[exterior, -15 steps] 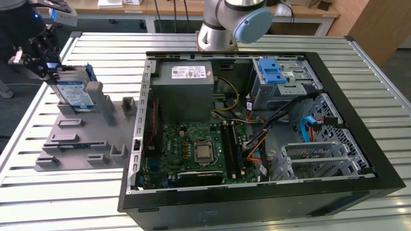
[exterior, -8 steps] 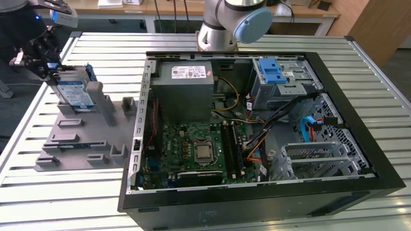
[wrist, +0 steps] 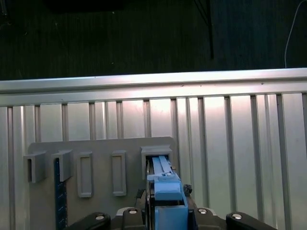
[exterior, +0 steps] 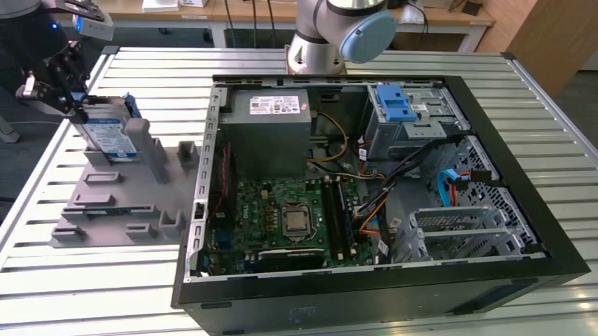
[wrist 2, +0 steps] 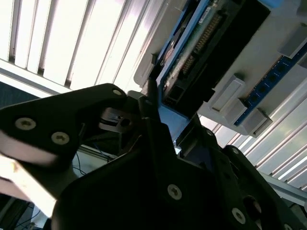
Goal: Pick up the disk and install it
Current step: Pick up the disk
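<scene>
Our arm [exterior: 329,31] reaches to the exterior view's far left, wrist pointing downward, and our tool [exterior: 75,103] is clamped onto the disk [exterior: 108,136].

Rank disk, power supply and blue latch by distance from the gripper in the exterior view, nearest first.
1. Disk: at the gripper, standing in the grey holder.
2. Power supply: inside the case, exterior view's left.
3. Blue latch: exterior view's right.
</scene>
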Motion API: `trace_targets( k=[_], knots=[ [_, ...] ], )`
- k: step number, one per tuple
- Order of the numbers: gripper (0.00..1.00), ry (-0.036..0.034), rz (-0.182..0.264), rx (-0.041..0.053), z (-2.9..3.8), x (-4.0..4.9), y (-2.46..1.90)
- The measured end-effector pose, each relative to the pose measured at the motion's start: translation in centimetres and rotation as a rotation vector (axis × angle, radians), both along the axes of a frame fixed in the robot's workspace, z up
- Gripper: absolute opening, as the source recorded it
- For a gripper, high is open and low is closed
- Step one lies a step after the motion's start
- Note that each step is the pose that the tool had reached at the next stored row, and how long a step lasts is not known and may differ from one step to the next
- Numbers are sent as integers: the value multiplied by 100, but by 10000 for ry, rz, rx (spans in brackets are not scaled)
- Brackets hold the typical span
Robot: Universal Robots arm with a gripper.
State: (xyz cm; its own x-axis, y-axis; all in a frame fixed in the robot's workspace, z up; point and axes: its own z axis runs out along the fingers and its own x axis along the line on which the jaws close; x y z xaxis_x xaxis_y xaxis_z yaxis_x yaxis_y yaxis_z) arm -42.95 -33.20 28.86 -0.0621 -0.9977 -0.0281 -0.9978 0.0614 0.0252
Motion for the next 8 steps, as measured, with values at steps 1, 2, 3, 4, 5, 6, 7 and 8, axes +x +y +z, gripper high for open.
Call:
trace_targets(
  k=[1,2,3,4,5,6,7,8],
  knots=[
    [37,1,0,0,0,0,0],
    [37,1,0,1,0,0,0],
    [37,0,0,0,0,0,0],
    [37,0,0,1,0,0,0],
    [37,0,0,1,0,0,0],
    [37,0,0,1,-1,0,0],
    [37,-1,7,2,-2,-1,-3],
    [37,-2,35,2,-2,-1,-9]
  ],
)
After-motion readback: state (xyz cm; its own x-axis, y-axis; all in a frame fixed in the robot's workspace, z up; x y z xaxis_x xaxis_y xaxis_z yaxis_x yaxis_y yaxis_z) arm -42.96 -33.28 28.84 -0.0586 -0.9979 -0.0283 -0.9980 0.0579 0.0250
